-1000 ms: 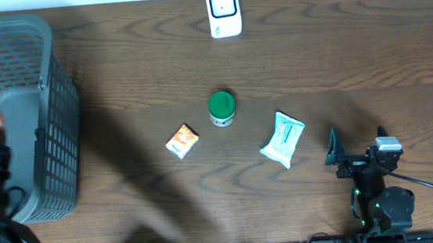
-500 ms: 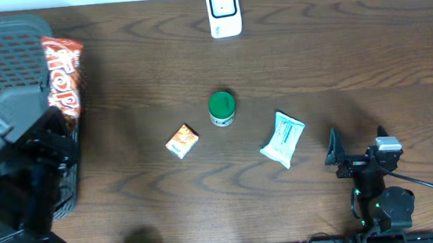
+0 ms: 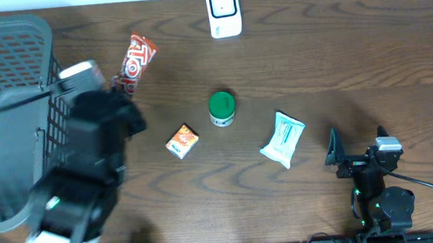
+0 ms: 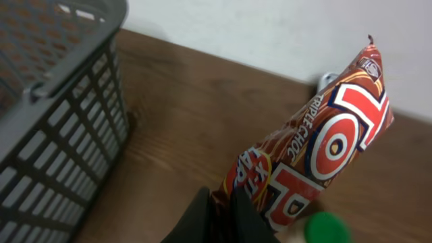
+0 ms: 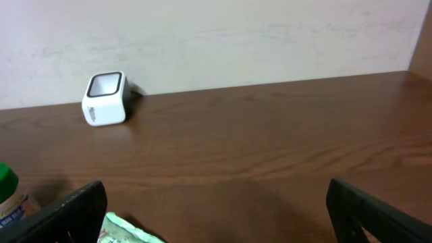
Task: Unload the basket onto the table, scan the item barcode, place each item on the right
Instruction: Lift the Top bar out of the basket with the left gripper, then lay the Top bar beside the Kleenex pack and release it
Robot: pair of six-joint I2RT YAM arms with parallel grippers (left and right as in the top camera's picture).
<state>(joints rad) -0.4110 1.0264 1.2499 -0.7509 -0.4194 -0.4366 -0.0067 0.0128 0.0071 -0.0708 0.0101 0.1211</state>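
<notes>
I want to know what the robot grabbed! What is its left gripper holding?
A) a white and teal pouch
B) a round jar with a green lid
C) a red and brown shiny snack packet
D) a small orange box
C: the left gripper is shut on one end of the red and brown shiny snack packet, beside the grey plastic basket.

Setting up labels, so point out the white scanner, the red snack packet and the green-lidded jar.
white scanner (image 3: 223, 11), overhead view, top face
red snack packet (image 4: 331, 135), left wrist view, printed front
green-lidded jar (image 3: 221, 105), overhead view, lid
</notes>
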